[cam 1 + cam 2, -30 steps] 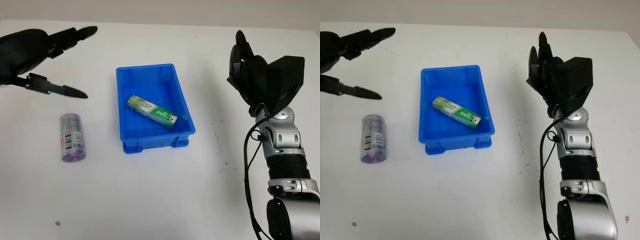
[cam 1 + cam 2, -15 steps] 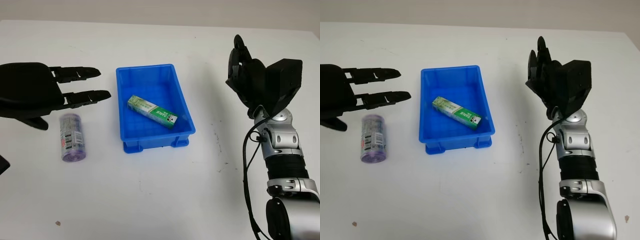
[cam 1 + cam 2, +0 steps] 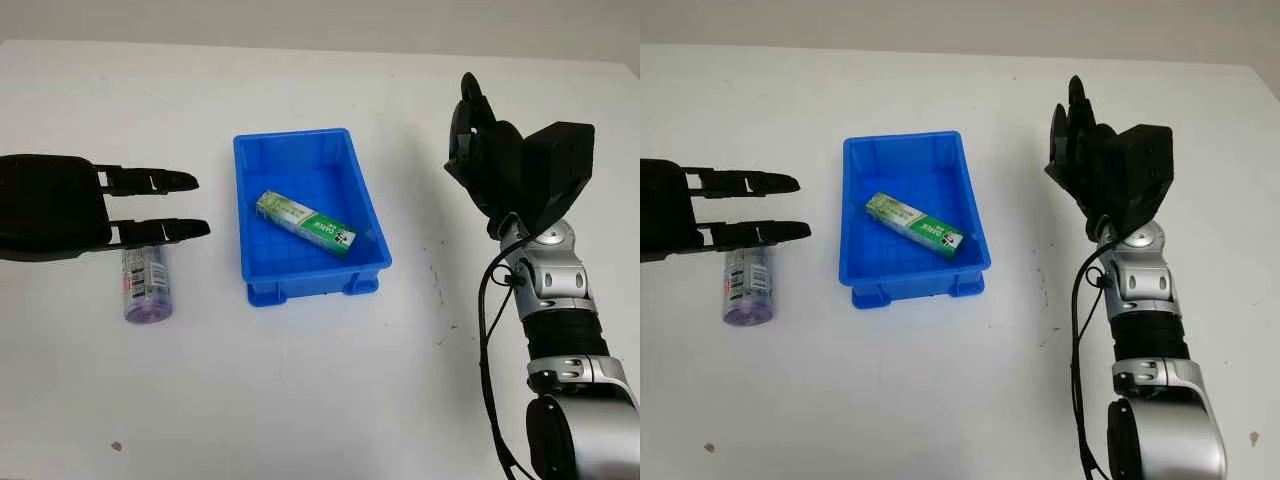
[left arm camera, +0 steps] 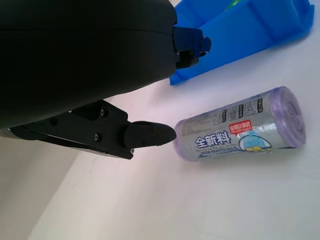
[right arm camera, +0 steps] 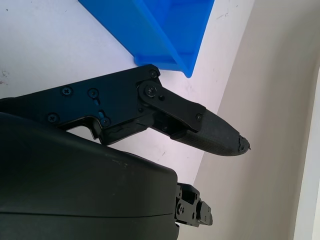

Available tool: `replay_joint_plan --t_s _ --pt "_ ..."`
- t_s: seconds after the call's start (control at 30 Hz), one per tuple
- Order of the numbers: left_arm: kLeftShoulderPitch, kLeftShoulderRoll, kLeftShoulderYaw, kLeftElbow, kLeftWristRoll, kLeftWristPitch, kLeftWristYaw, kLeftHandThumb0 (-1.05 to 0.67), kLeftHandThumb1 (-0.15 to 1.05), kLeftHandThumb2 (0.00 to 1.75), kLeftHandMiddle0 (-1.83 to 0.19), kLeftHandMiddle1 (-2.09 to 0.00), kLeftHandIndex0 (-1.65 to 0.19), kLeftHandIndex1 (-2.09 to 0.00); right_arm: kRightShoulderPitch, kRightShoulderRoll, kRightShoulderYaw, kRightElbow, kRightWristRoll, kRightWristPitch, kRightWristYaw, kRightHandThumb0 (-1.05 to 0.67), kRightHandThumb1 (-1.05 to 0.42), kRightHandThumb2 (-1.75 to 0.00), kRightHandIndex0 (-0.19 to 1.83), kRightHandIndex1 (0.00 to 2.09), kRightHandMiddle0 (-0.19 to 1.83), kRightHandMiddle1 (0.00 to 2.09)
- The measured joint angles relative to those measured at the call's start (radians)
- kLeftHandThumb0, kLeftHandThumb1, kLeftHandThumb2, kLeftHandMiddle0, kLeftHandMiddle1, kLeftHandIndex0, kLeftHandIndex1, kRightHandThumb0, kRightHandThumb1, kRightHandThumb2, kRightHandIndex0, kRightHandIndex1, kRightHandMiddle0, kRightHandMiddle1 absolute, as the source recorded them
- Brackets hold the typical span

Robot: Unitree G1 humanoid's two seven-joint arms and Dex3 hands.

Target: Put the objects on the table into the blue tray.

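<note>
Blue tray [image 3: 300, 160], green box [image 3: 304, 222] inside, probably toothpaste

Over the last second the left hand [image 3: 60, 205] swung down from the table's far left corner, turned level, and came over the far end of the purple roll [image 3: 145, 285], open, fingers toward the blue tray [image 3: 262, 283]. The right hand [image 3: 490, 150] drifted slightly toward the tray.

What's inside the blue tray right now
One green toothpaste box lies diagonally on the floor of the blue tray. The floor under the box is covered. The purple roll lies on the table outside, below the open left hand.
</note>
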Motion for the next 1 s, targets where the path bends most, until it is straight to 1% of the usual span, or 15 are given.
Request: replay_joint_plan --t_s 0.07,0.17,0.3,0.43,0.57,0.63,0.7,0.77,0.8,0.83,0.87,0.9,0.93,0.97,1.0 --pt "0.005 0.000 -0.021 -0.002 0.021 0.014 0.022 -0.06 1.05 0.29 0.08 -0.05 0.05 -0.06 0.000 0.000 -0.003 0.000 0.001 -0.007 -0.002 -0.67 -1.05 -0.87 -0.19 0.00 -0.19 0.00" --pt "0.018 0.000 -0.054 -0.001 0.023 0.012 0.036 -0.08 1.05 0.28 0.07 -0.06 0.04 -0.06 0.000 0.000 -0.007 0.000 0.001 -0.017 -0.010 -0.67 -1.05 -0.87 -0.19 0.00 -0.19 0.00" --pt "0.059 0.000 -0.069 0.013 0.002 0.023 0.061 -0.05 1.05 0.39 0.06 -0.06 0.05 -0.06 0.000 0.000 -0.008 0.000 0.002 -0.018 -0.014 -0.66 -1.05 -0.87 -0.19 0.00 -0.19 0.00" --pt "0.100 -0.004 -0.078 0.024 -0.035 0.028 0.064 -0.01 1.05 0.39 0.04 -0.06 0.02 -0.07 0.000 0.000 -0.008 0.000 0.002 -0.017 -0.013 -0.68 -1.05 -0.86 -0.19 0.00 -0.19 0.00" --pt "0.133 -0.014 -0.080 0.034 -0.085 0.029 0.029 -0.01 1.05 0.36 0.04 -0.06 0.01 -0.07 0.000 0.000 -0.008 -0.004 0.003 -0.013 -0.010 -0.69 -1.05 -0.86 -0.19 0.00 -0.19 0.00" --pt "0.142 -0.020 -0.086 0.036 -0.102 0.026 -0.005 -0.01 1.05 0.40 0.04 -0.05 0.01 -0.07 0.000 0.000 -0.008 -0.006 0.003 -0.009 -0.010 -0.68 -1.05 -0.86 -0.19 0.00 -0.19 0.00" --pt "0.143 -0.029 -0.095 0.040 -0.120 0.018 -0.048 -0.01 1.05 0.35 -0.04 -0.08 -0.04 -0.09 0.000 0.000 -0.008 -0.007 0.004 -0.005 -0.009 -0.67 -1.05 -0.86 -0.19 0.00 -0.19 0.00" --pt "0.140 -0.038 -0.099 0.040 -0.114 0.014 -0.036 -0.01 1.05 0.30 -0.16 -0.12 -0.13 -0.13 0.000 0.000 -0.008 -0.007 0.005 -0.005 -0.004 -0.67 -1.05 -0.86 -0.19 0.00 -0.19 0.00" --pt "0.138 -0.044 -0.105 0.041 -0.090 0.016 0.002 0.02 1.05 0.31 -0.29 -0.19 -0.24 -0.19 0.000 0.000 -0.010 -0.007 0.006 -0.004 -0.003 -0.68 -1.05 -0.86 -0.19 0.00 -0.19 0.00" --pt "0.133 -0.054 -0.118 0.043 -0.056 0.023 0.056 0.02 1.05 0.31 -0.33 -0.47 -0.29 -0.36 0.001 0.000 -0.013 -0.008 0.007 -0.003 -0.002 -0.68 -1.05 -0.86 -0.19 0.00 -0.19 0.00" --pt "0.129 -0.065 -0.132 0.046 -0.019 0.035 0.112 -0.02 1.05 0.28 -0.21 -1.10 -0.27 -0.55 0.001 0.000 -0.015 -0.010 0.008 -0.001 -0.001 -0.68 -1.05 -0.86 -0.19 0.00 -0.19 0.00" --pt "0.125 -0.074 -0.148 0.052 0.015 0.052 0.165 -0.05 1.05 0.23 -0.21 -1.59 -0.23 -0.83 0.001 0.000 -0.018 -0.012 0.008 0.000 0.000 -0.68 -1.05 -0.86 -0.19 0.00 -0.19 0.00" --pt "0.117 -0.079 -0.164 0.059 0.045 0.070 0.217 -0.09 1.05 0.18 -0.37 -1.89 -0.15 -1.33 0.002 -0.001 -0.020 -0.013 0.008 0.001 0.001 -0.68 -1.05 -0.86 -0.19 0.00 -0.19 0.00" --pt "0.106 -0.089 -0.180 0.067 0.067 0.085 0.260 -0.10 1.05 0.16 -0.43 -1.99 -0.12 -1.61 0.003 -0.001 -0.021 -0.014 0.008 0.002 0.001 -0.68 -1.05 -0.86 -0.19 0.00 -0.19 0.00" --pt "0.096 -0.096 -0.201 0.075 0.093 0.101 0.304 -0.10 1.05 0.16 -0.51 -2.04 -0.13 -1.85 0.003 -0.001 -0.021 -0.017 0.008 0.004 0.002 -0.68 -1.05 -0.85 -0.19 0.00 -0.19 0.00"
